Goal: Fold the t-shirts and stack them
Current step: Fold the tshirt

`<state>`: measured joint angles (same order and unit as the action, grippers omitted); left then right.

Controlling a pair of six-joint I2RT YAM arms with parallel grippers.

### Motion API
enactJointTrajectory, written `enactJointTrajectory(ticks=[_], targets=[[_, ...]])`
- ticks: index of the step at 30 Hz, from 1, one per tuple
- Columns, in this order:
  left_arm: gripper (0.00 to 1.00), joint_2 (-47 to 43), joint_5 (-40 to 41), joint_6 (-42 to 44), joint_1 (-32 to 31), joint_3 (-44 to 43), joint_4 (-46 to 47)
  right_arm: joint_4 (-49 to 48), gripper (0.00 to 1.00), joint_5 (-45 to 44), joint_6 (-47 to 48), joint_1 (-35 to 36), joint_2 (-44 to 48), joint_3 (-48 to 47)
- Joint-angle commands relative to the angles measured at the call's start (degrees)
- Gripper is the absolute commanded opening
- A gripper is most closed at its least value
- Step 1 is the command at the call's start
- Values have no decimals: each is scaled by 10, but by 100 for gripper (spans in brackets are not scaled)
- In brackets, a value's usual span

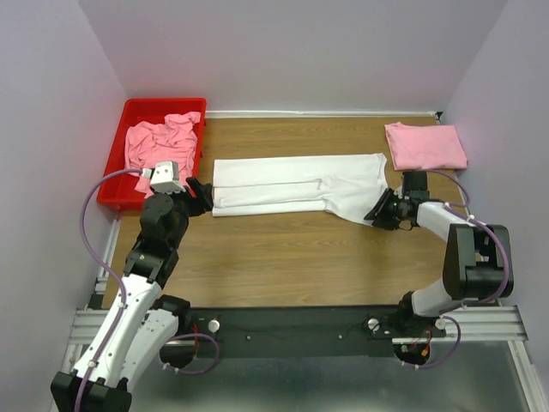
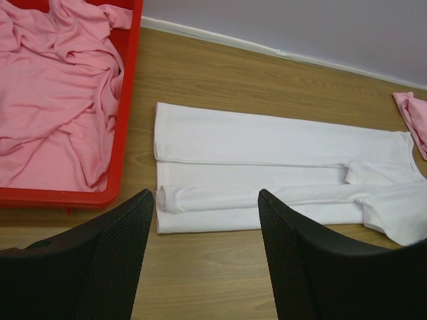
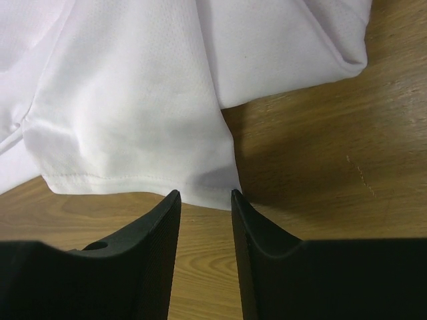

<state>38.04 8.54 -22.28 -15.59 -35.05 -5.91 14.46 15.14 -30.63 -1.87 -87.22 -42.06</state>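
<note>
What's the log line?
white shirt: folded lengthwise | left gripper: open, left end | right gripper: open, right end | pink shirt: folded, far right

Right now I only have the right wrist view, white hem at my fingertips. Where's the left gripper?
Observer: The left gripper is open at the opposite end of the white t-shirt.
Operator: Shirt shape?
Observer: Folded lengthwise into a long strip running left to right across the table.
Operator: Any stack started?
Observer: One folded pink t-shirt lies at the far right corner, just beyond your arm.
</note>
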Motion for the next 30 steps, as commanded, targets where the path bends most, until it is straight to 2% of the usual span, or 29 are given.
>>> enactJointTrajectory(ticks=[1, 12, 13, 16, 18, 30], targets=[[72, -3, 23, 4, 0, 4, 15, -5, 43, -7, -7, -1, 20, 29], [72, -6, 42, 4, 1, 5, 15, 14, 45, -84, 0, -1, 93, 44], [77, -9, 53, 2, 1, 5, 13, 13, 45, -84, 0, -1, 94, 43], [77, -13, 69, 1, 1, 4, 8, 14, 45, -74, 3, -1, 80, 38], [84, -19, 75, 0, 1, 3, 6, 14, 45, -64, 4, -1, 65, 37], [84, -36, 92, -4, 2, 7, 6, -16, 41, -5, -15, -1, 16, 57]])
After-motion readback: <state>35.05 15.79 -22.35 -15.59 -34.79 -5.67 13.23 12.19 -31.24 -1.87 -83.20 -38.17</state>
